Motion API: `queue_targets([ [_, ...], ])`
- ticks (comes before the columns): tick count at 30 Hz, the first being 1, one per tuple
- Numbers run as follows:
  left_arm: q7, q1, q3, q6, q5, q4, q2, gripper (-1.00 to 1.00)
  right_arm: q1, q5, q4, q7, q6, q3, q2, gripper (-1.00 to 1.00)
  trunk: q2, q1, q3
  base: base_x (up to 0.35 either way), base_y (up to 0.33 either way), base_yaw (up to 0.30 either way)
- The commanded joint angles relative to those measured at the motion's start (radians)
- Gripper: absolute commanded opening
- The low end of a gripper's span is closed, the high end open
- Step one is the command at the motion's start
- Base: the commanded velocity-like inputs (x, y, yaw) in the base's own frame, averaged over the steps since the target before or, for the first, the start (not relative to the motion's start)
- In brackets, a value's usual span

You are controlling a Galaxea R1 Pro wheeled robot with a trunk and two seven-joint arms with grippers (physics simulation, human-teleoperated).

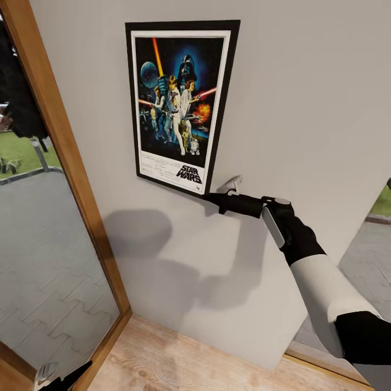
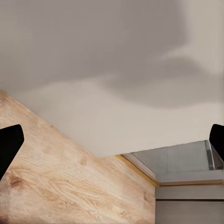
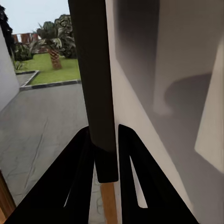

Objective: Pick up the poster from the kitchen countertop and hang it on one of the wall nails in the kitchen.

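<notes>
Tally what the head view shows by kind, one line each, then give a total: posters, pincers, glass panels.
Posters: 1, the Star Wars poster against the wall.
Pincers: 2, the right pincer shut on the poster's lower corner, the left pincer low by the wooden frame.
Glass panels: 2, the wood-framed glass panel and another.
Total: 5.
</notes>
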Motion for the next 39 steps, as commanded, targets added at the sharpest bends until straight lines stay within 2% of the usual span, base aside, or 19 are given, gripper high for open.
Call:
queue_targets([
  [1,-0.001,-0.001,-0.008,-0.004,0.008,-0.002,0.001,1.0,-0.001,-0.003,0.002,-0.015,0.025,0.001,-0.002,-1.0,-0.001,0.001,-0.002,-0.003,0.003,0.0],
  [33,-0.003,-0.001,-0.008,-0.003,0.008,-0.002,0.006,1.0,0.0,-0.003,0.002,-0.015,0.027,0.003,-0.002,-1.0,-0.001,0.001,-0.002,-0.005,0.0,0.0],
  [37,-0.01,-0.023,0.014,-0.004,0.028,-0.015,-0.017,1.0,-0.009,-0.015,-0.009,-0.011,0.033,0.012,0.009,-1.0,-0.001,0.001,-0.002,0.0,0.0,0.0],
  [39,-0.01,-0.026,0.015,-0.004,0.028,-0.015,-0.017,1.0,-0.009,-0.015,-0.009,-0.011,0.033,0.012,0.009,-1.0,-0.001,0.001,-0.002,0.0,0.0,0.0],
])
